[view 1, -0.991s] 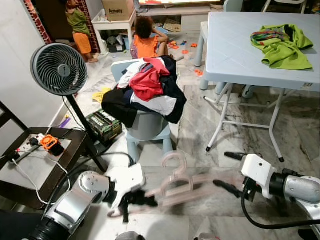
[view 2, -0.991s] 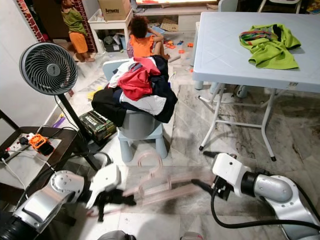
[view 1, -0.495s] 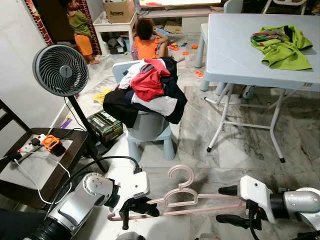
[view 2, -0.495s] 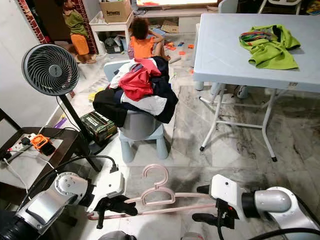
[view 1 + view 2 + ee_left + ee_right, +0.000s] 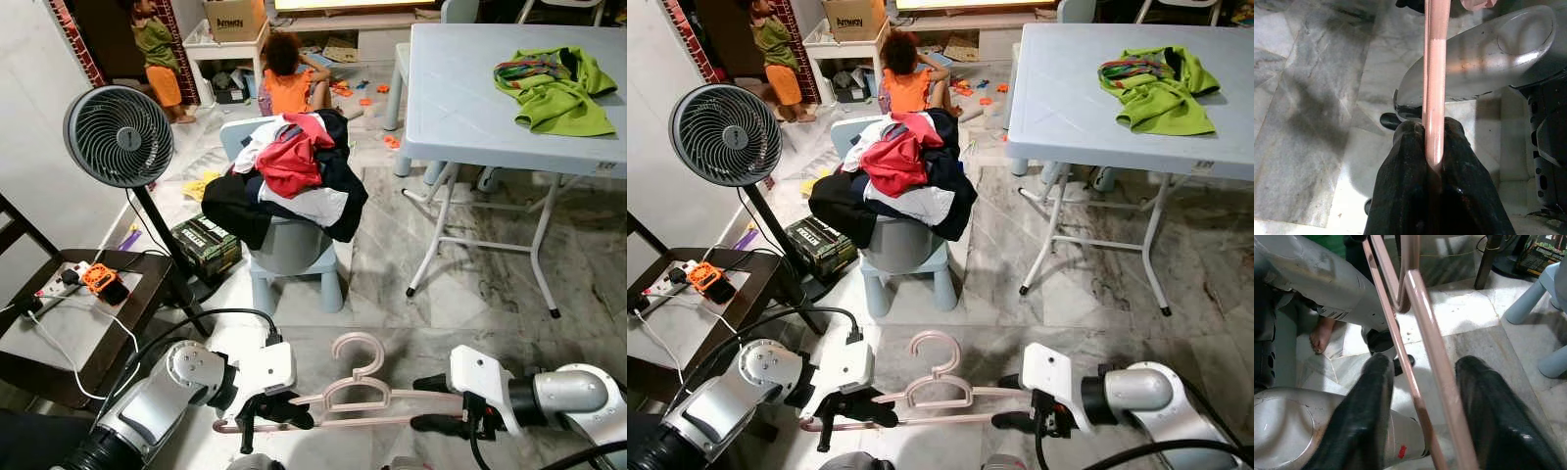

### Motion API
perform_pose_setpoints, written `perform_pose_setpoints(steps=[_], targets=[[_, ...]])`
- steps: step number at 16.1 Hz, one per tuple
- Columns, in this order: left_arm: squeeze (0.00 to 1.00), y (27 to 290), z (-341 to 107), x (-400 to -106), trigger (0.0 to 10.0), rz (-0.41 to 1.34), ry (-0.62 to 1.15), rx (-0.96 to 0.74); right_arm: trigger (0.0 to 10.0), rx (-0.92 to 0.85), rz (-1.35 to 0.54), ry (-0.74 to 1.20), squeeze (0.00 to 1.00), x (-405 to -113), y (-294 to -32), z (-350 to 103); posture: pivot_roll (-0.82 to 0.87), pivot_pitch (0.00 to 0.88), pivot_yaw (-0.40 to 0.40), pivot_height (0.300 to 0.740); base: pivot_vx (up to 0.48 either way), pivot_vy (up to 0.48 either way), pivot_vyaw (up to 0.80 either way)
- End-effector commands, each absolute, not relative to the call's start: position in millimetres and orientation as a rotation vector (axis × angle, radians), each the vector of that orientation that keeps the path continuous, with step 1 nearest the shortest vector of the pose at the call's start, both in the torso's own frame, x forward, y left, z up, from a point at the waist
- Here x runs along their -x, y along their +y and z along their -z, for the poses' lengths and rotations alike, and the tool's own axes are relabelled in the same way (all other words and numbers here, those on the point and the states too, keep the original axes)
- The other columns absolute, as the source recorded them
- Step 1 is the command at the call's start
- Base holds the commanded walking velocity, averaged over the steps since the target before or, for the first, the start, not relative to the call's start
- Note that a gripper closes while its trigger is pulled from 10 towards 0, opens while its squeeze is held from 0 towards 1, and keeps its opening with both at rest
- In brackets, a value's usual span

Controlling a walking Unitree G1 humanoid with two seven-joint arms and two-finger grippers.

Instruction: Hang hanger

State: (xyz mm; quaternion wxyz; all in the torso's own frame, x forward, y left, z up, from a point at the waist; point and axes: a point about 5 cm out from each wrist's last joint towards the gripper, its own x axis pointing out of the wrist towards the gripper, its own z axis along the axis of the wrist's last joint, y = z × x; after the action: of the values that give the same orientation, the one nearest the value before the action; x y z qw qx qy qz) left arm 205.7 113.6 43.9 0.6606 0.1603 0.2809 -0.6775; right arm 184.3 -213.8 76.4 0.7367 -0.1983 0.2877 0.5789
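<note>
Pink hanger (image 5: 343, 403) lies level above the floor (hook upward); empty.

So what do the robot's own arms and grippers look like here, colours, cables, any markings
Both arms are rounded silver metal tubes with black joints and a boxy white wrist block. The left arm has a black cable looping to its wrist; the right arm trails one too. The left gripper and right gripper each have two long black fingers. No legible markings.

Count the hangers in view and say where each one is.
1. A pink hanger is held low in front of the robot; the left gripper is clamped on one end and the right gripper's open fingers straddle the other. Others could be hidden in the clothes pile.
</note>
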Motion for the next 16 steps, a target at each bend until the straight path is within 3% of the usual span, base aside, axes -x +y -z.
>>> perform_pose_setpoints(steps=[1, 16], targets=[[0.0, 114, -44, -207, 10.0, 1.53, 0.627, -0.384, 0.0, 0.45, -1.323, 0.619, 0.0, -185, -207, -80, -0.1, 0.0, 0.084, 0.74, 0.0, 0.0, 0.0], [0.0, 113, -37, -209, 10.0, 1.51, 0.603, -0.406, 0.0, 0.492, -1.349, 0.691, 0.0, -184, -210, -71, -0.09, 0.0, 0.078, 0.74, 0.0, 0.0, 0.0]])
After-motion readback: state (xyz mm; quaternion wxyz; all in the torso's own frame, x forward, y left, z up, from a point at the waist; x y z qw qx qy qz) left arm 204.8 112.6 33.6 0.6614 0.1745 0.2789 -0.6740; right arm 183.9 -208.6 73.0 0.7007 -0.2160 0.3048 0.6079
